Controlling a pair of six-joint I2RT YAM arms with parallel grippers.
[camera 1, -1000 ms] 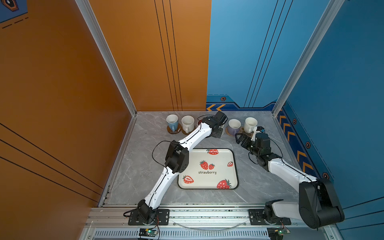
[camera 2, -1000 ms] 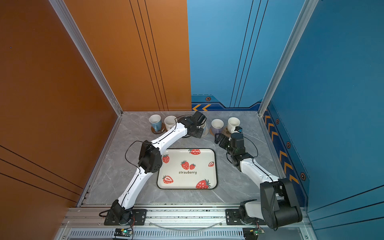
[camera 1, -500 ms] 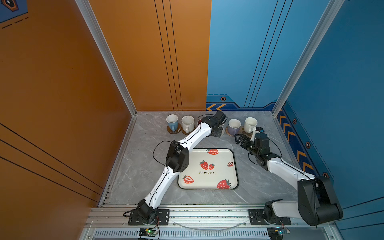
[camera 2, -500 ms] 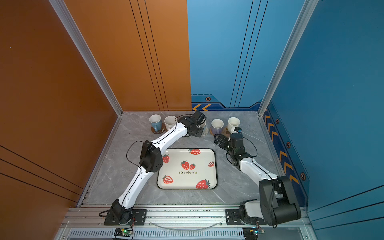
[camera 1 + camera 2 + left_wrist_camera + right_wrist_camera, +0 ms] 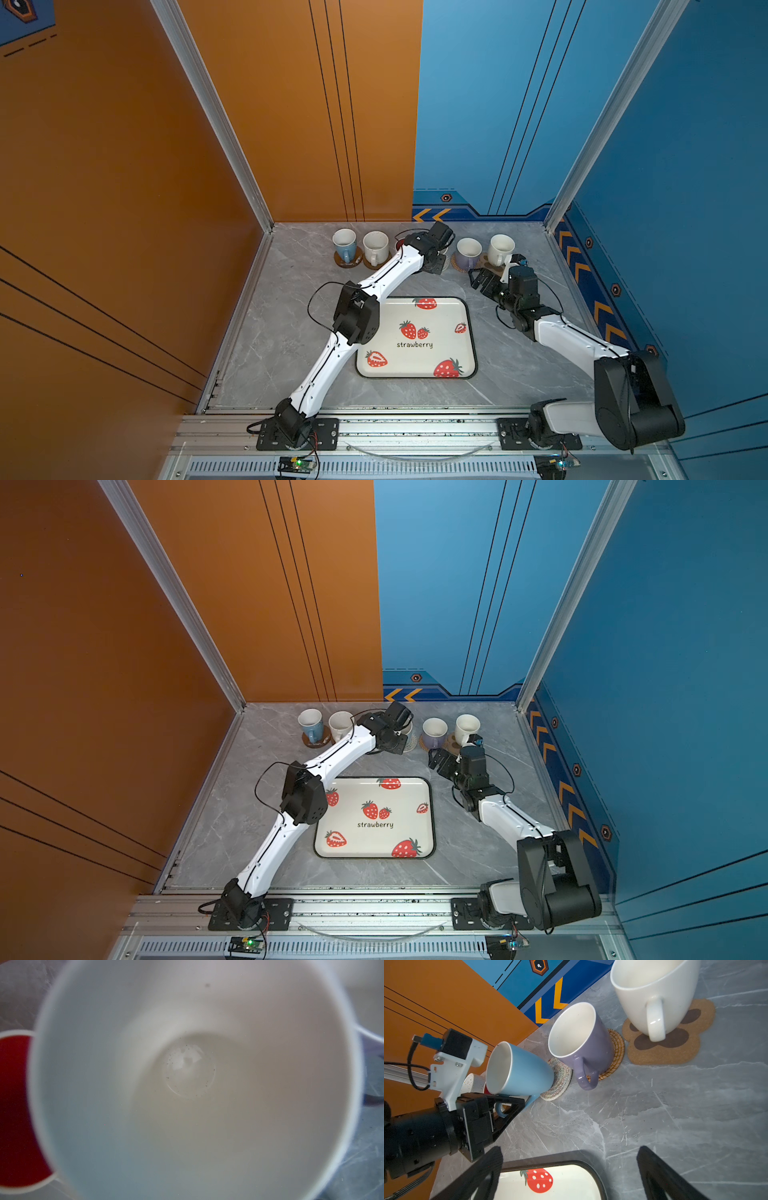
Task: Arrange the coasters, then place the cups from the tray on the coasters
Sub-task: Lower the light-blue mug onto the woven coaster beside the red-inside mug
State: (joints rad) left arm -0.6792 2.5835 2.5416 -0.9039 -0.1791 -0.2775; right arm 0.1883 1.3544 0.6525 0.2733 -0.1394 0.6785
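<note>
almost nothing has shifted in the last second: the left arm holds its reach to the back row, and both grippers have eased a touch lower. the left gripper (image 5: 512,1105) is clamped on the handle of the glossy light blue ceramic mug (image 5: 519,1070), whose base sits on the pale woven round coaster (image 5: 560,1084), toward one edge of it; whether the mug stands quite upright i cannot tell from this slanted wrist view. the handle points from the mug toward the white strawberry-print tray (image 5: 440,353), which is empty, so the gripper lies on the tray side of the mug and a straight retreat that way looks right once the jaws part. a white mug with a red inside (image 5: 14,1105) stands just beside it, leaving little room sideways. the right gripper (image 5: 482,282) hangs wide open and empty near the lavender mug (image 5: 468,251), farther from the blue one.
</note>
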